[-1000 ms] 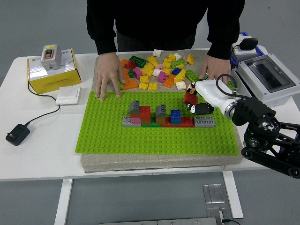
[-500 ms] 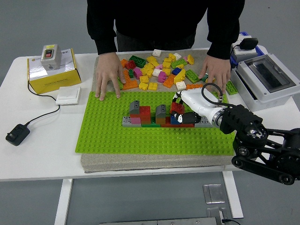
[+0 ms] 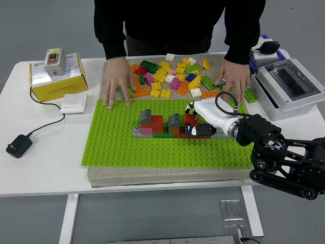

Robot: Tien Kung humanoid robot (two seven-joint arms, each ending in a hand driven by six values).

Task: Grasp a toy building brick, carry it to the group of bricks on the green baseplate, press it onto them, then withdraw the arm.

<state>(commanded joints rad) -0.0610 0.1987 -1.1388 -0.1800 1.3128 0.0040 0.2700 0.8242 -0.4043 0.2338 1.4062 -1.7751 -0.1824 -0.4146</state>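
Right hand [image 3: 195, 123] grips a red brick [image 3: 191, 119], fingers curled around it, brick sitting on the right part of the brick group [image 3: 167, 127] on the green baseplate [image 3: 117, 147]; person's hands [image 3: 117, 81] rest flat at the far edge

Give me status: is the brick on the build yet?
Grasp and carry look done: the right hand has a red brick at the brick group on the green baseplate. In hand: pressing it down, fingers closed around it. I can't tell if it is seated. Left: release and withdraw the arm.
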